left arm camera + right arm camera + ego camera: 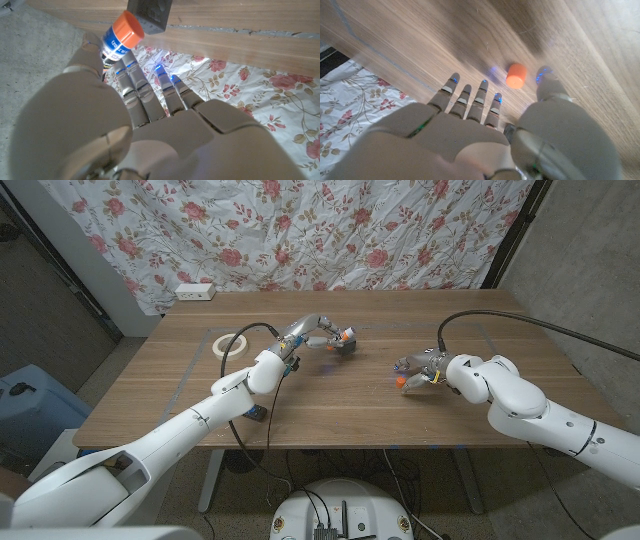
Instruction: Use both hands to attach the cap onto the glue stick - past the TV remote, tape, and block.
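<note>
My left hand (318, 333) is raised over the middle of the table and grips the glue stick (345, 338), whose orange end points down toward the table. In the left wrist view the glue stick (120, 37) shows a blue-and-white label and sticks out past my fingers (135, 85). The small orange cap (401, 383) lies on the wood just in front of my right hand (425, 370). In the right wrist view the cap (516, 75) sits on the table between my spread fingers (470, 97) and thumb, untouched. The right hand holds nothing.
A roll of masking tape (230, 345) lies at the left. A small blue block (258, 412) sits under my left forearm near the front edge. A dark boxy object (150, 14) shows close to the glue stick. A white power strip (195, 292) lies at the table's back left.
</note>
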`<state>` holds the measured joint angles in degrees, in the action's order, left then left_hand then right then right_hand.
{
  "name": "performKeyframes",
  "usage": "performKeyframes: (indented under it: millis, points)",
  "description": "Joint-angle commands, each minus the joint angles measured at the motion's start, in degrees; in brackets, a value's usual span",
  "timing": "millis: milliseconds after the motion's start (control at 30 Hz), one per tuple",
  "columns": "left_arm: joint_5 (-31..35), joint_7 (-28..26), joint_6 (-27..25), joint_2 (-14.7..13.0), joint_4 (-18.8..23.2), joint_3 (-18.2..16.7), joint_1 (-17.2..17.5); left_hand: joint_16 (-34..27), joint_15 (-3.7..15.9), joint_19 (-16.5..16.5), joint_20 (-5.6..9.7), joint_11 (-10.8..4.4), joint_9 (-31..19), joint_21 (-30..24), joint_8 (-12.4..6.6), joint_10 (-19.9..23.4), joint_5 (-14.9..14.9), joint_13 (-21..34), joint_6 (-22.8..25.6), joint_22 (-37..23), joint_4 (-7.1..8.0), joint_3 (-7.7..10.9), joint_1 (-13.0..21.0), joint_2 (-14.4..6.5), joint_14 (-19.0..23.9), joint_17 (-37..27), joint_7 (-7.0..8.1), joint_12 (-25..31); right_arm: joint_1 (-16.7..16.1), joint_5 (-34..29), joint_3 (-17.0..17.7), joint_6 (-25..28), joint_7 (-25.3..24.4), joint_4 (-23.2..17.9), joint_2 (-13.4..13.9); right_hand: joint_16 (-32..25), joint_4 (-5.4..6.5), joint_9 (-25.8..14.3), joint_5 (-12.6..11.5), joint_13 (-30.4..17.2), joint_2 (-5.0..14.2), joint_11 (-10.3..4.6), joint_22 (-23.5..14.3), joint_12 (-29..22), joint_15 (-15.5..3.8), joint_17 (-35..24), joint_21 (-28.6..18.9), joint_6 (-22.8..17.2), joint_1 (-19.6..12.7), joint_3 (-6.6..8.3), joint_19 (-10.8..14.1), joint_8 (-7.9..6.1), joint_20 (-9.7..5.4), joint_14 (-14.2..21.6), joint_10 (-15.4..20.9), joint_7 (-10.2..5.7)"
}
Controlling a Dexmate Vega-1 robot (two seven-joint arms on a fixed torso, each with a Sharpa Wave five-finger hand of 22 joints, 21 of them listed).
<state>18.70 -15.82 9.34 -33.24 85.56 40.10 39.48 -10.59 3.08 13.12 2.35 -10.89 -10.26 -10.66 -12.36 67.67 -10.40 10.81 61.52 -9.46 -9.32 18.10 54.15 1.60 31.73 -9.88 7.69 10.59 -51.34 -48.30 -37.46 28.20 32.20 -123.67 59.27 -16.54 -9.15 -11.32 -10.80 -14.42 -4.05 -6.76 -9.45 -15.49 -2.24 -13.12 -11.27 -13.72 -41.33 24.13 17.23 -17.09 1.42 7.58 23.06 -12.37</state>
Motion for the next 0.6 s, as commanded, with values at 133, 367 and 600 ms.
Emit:
performKeyframes:
  millis: [133,367,600]
  points:
    - [-0.22,0.75,0.14,-0.06,-0.36,0.16,-0.25,-0.19,8.06,-0.42,1.44,-1.83,-0.59,-0.02,-0.06,1.83,-0.29,0.12,4.63,-0.20,0.32,0.13,-0.08,-2.74,-0.14,-0.04,0.13,0.39,-1.07,-2.50,-0.15,-0.04,-3.75,1.53,-1.51,-1.40,-0.14,-0.34,-0.87,0.41,0.04,-1.90,-0.19,-0.77,-1.44,0.16,-0.38,-4.10,-1.33,-0.73,2.31,-1.55,-0.48,3.39,4.64,-0.13]
    - [-0.48,1.17,0.80,0.03,-1.01,0.27,-0.73,-0.19,8.02,-0.40,1.40,-1.82,-0.61,-0.04,0.02,1.78,-0.28,0.12,4.54,-0.20,0.37,0.08,-0.22,-2.84,-0.14,-0.04,0.04,0.38,-1.77,-3.67,-0.13,-0.30,-5.71,2.12,-1.66,-2.27,-0.59,-0.27,-1.68,1.19,-0.76,-4.67,-0.18,-0.83,-3.15,0.58,-0.14,-8.33,-3.61,-1.18,3.69,-2.85,-0.99,6.32,8.98,-0.25]
    - [-0.62,1.66,0.76,-0.20,-1.02,0.20,-0.87,-0.19,8.07,-0.37,1.36,-1.81,-0.62,-0.06,0.06,1.75,-0.29,0.13,4.54,-0.20,0.37,0.08,-0.26,-2.98,-0.14,-0.03,0.08,0.38,-2.84,-5.41,-0.25,-0.41,-8.34,2.73,-2.00,-3.00,-0.49,-0.26,-2.56,1.76,-1.47,-5.49,-0.19,-0.65,-4.17,0.68,-0.01,-11.42,-5.30,-1.73,4.63,-3.74,-1.39,8.55,12.23,-0.22]
